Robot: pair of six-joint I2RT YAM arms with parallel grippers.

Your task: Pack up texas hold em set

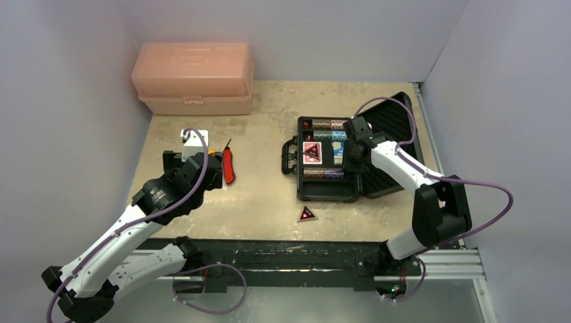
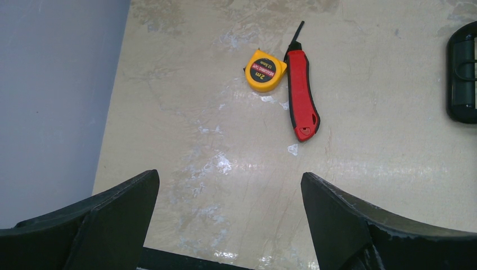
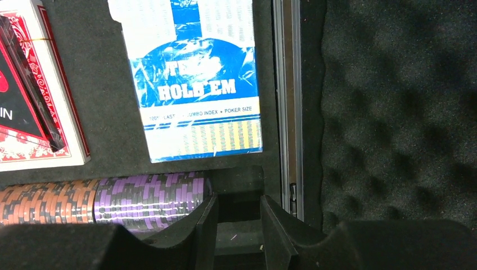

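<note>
I am seeing the right gripper [image 3: 236, 207] narrowly parted, empty, inside the black foam-lined case [image 1: 326, 193]; the black-red triangular token [image 1: 308, 214] is lying outside it, tableside, nearer this arm.

Bright, even light — tabletop [image 2: 225, 163] glare, soft shadows

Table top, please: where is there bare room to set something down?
Bare: the strip between the red knife and the black case, and the stretch between the peach box and the knife. Crowded: inside the case, and beside the knife, where the tape measure lies.
</note>
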